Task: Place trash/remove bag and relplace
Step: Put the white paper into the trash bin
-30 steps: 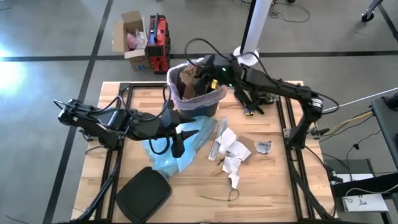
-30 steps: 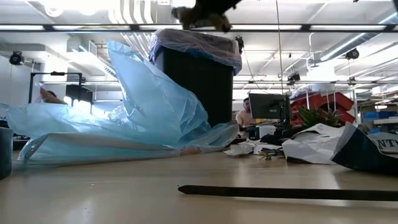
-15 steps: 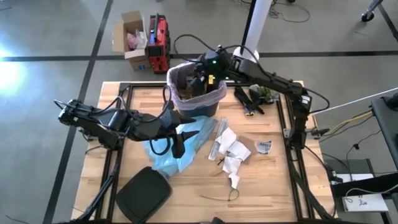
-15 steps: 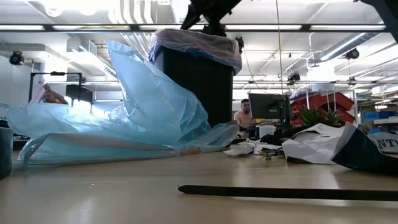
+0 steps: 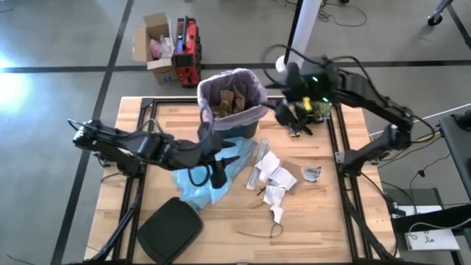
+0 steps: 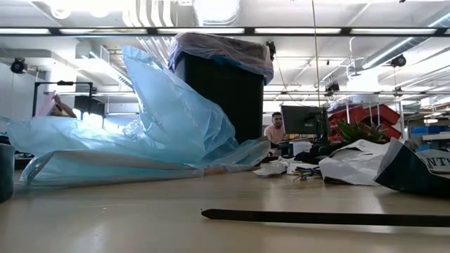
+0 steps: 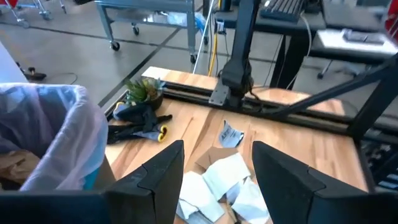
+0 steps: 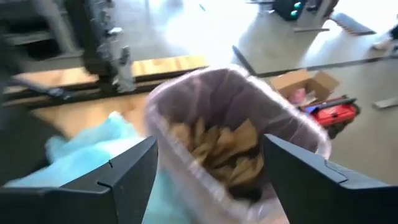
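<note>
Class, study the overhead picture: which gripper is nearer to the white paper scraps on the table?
Left. The left gripper hangs just beside the white paper scraps; the right gripper is farther off, beside the bin.

Left claw (image 7: 214, 171) parted over blue plastic bag.
Lined bin (image 7: 56, 134) alongside; black gloves (image 7: 137, 118) on the counter (image 7: 298, 140).

Bright, even indoor light, with one view smeared.

From above I see a white glare patch on the floor (image 5: 15, 81) at the left edge and only soft shadows on the table (image 5: 324, 221). Ceiling light strips (image 6: 316, 31) blow out in the low view. My right wrist view is heavily blurred; the bin (image 8: 236, 143) smears.
</note>
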You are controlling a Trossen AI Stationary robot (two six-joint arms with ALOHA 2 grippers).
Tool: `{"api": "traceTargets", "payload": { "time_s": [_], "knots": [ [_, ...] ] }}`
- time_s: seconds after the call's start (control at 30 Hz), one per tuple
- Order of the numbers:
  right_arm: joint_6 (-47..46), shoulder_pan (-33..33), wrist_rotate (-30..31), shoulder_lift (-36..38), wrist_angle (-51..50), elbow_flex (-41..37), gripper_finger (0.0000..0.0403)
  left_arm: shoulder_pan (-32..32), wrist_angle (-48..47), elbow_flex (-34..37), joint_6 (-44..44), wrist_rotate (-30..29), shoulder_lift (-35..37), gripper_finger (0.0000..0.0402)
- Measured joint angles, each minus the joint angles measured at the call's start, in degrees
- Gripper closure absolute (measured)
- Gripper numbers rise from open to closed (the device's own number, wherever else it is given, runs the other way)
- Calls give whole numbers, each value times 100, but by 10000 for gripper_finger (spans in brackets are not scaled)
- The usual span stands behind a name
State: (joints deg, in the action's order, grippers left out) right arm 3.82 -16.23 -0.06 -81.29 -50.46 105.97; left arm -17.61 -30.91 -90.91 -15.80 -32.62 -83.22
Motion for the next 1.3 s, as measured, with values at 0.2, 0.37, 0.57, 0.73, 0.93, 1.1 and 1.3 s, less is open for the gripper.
{"api": "traceTargets", "payload": {
  "time_s": [0.2, 0.37, 0.57, 0.73, 0.93, 1.1, 1.3],
  "knots": [
    [-442, 373, 6, 991, -9, -1255, 142, 26, 211, 0, 71, 10, -554, 224],
    [-799, 648, 7, 1633, 19, -2363, 134, 46, 487, 2, 14, 13, -1051, 212],
    [-1032, 1181, 5, 2195, 36, -3686, 119, 46, 624, 2, -464, 136, -1612, 197],
    [-1347, 1722, 5, 2494, 520, -4887, 112, 19, 706, 2, -900, 512, -2084, 184],
    [-1943, 2298, 165, 2488, 1073, -6003, 104, -169, 937, 2, -1308, 813, -2722, 173],
    [-2905, 2389, 299, 2330, 948, -6560, 96, -262, 1273, 0, -1361, 834, -3222, 175],
    [-3918, 2386, 430, 2045, 1716, -7237, 105, -210, 1329, 0, -1314, 820, -3798, 184]
  ]
}}
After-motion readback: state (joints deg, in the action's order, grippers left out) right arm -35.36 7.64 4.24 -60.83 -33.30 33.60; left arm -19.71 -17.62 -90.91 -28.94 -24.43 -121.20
